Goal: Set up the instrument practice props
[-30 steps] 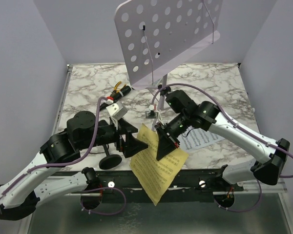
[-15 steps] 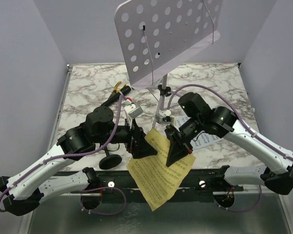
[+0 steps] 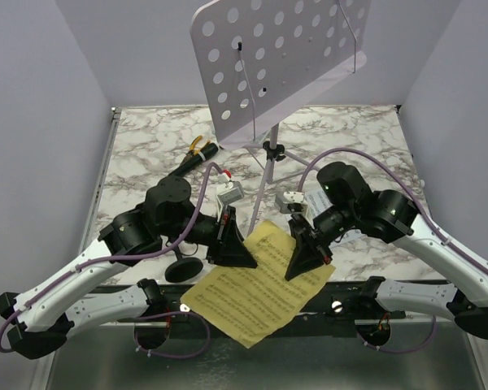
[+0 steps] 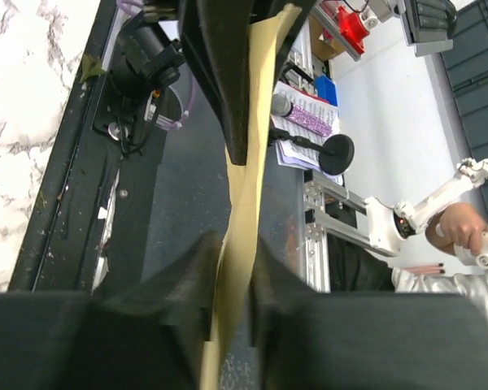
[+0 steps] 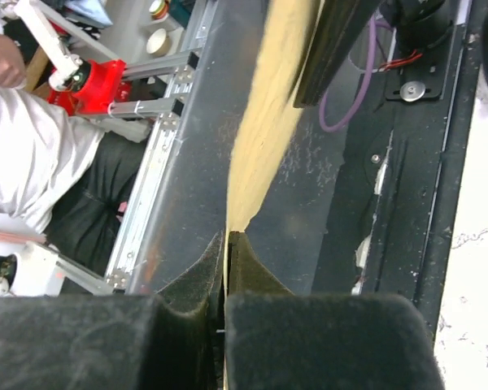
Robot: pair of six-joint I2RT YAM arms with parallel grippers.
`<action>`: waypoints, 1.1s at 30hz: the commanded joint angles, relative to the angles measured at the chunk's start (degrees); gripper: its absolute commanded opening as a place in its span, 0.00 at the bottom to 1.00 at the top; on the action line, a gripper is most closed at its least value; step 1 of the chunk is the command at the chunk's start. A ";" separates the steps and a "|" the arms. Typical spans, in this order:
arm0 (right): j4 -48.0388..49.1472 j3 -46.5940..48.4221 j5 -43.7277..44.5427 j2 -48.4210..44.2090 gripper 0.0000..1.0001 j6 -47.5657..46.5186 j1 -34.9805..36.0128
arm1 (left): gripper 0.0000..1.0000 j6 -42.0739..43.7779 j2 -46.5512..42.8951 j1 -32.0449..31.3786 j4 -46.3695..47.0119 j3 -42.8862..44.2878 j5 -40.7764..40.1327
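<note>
Right gripper [image 3: 302, 258]: pinching yellow sheet [image 3: 248, 296] at its 2 o'clock edge
Left gripper [image 3: 233, 246]: astride its 11 o'clock edge, grip unclear

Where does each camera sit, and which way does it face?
Top external: above and behind the arms, facing down at the table, stand and page; both arms, left end effector and right end effector show.
Left wrist: on the left wrist, facing beyond the table's near edge; the left end effector is closing on the page.
Right wrist: on the right wrist, facing likewise; the right end effector is shut on the page.
Shared: the page.
</note>
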 commanded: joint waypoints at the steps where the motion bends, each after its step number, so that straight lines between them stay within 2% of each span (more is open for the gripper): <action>1: 3.83 -1.07 4.27 -2.36 0.01 2.18 0.28 | 0.13 0.68 0.88 0.62 -1.79 1.31 -3.06; 2: 5.07 -1.54 5.02 -2.80 0.02 3.23 0.30 | 0.07 1.46 1.10 0.67 -3.07 2.00 -4.71; 3: 6.70 -2.20 6.62 -3.42 0.09 4.15 0.28 | 0.02 2.26 1.05 0.70 -4.38 2.83 -6.39; 4: 8.11 -3.13 8.28 -3.96 0.20 6.63 0.26 | 0.00 3.27 0.82 0.71 -5.72 3.46 -8.73; 7: 15.44 -6.92 15.07 -6.55 0.36 12.29 0.27 | 0.00 4.92 -0.93 0.71 -7.47 4.95 -15.15; 8: 21.09 -9.85 17.32 -8.22 0.47 15.37 0.24 | 0.00 5.31 -1.54 0.69 -7.61 5.22 -16.35; 11: 32.36 -16.57 24.41 -11.93 0.66 21.53 0.25 | 0.00 7.23 -2.60 0.71 -8.19 7.35 -19.34; 17: 49.66 -27.79 36.58 -22.42 0.95 29.88 0.24 | 0.00 10.98 -2.46 0.71 -10.29 14.41 -24.22; 19: 56.07 -30.35 36.47 -24.20 0.98 32.21 0.24 | 0.00 11.69 -2.56 0.71 -10.29 16.11 -25.63; 23: 67.74 -33.84 34.23 -22.97 0.98 37.25 0.24 | 0.00 11.78 -2.14 0.71 -9.06 18.98 -27.25; 28: 85.20 -38.40 33.74 -20.83 0.90 41.40 0.24 | 0.00 9.97 -3.65 0.71 -3.63 18.01 -30.41; 31: 96.95 -42.15 35.82 -20.26 0.85 43.38 0.24 | 0.00 8.98 -4.32 0.67 -0.94 16.75 -30.84; 33: 101.54 -43.01 37.98 -19.24 0.80 44.33 0.24 | 0.00 8.48 -4.19 0.71 0.11 16.44 -30.98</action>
